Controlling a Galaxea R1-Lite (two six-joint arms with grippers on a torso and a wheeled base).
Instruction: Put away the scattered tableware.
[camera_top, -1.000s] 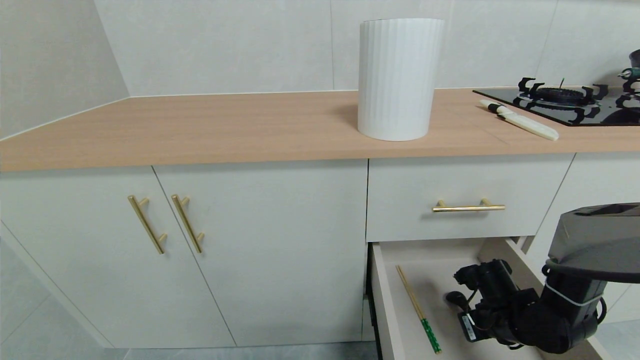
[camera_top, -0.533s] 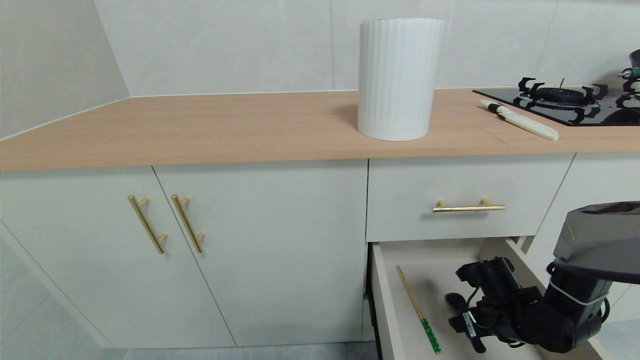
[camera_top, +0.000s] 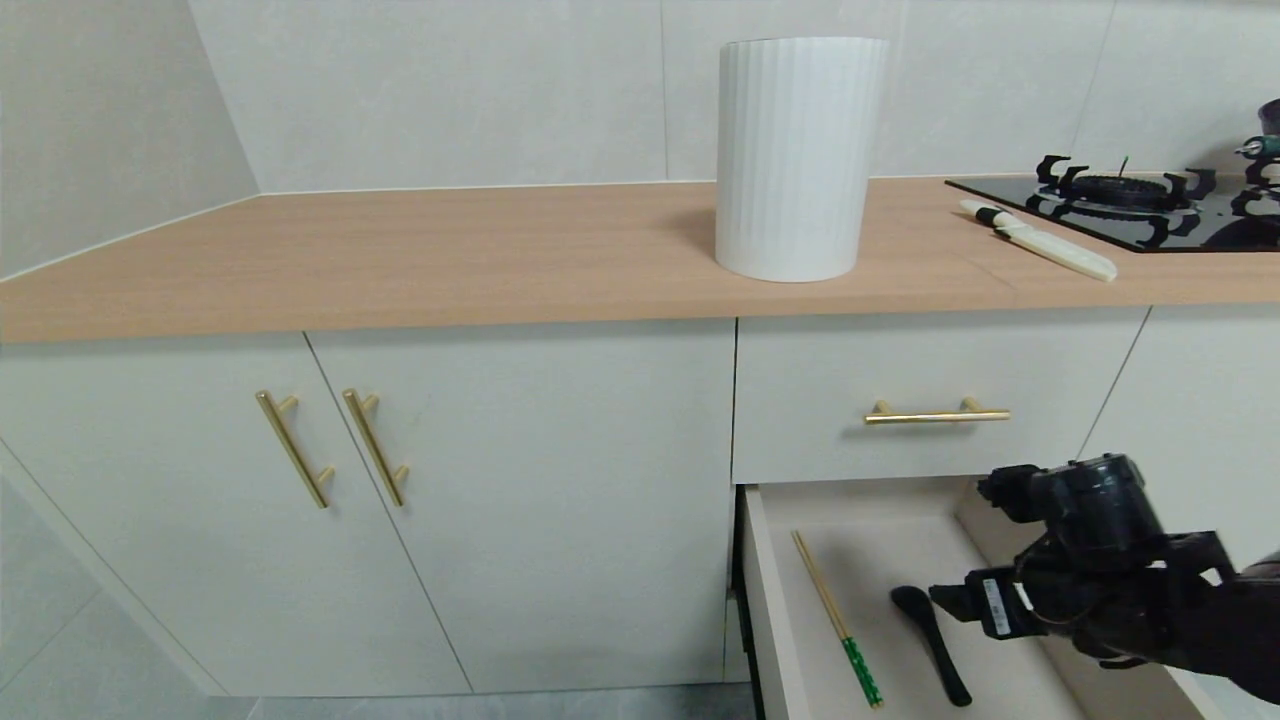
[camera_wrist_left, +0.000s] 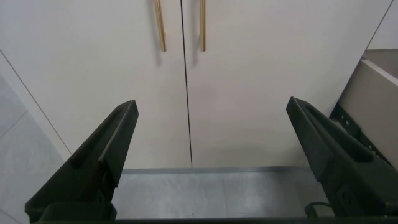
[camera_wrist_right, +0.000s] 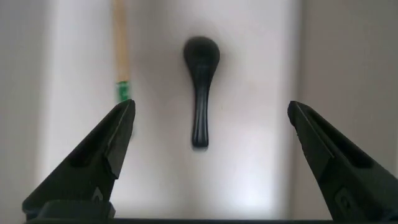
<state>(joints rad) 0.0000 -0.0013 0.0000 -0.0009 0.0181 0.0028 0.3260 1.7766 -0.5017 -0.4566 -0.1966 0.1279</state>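
1. The long wooden table crosses mid-frame. The pale open drawer sits below it at lower right.
2. The right gripper hangs over the drawer's right side, spread wide and empty. The left gripper is likewise wide open and empty.
3. The cream-coloured knife lies on the table at upper right, its long axis slanting toward lower right, above the right gripper, which is probably the nearer one.
4. Green-tipped wooden chopsticks and a black spoon lie lengthwise in the drawer, apart, with the spoon just left of the right gripper.
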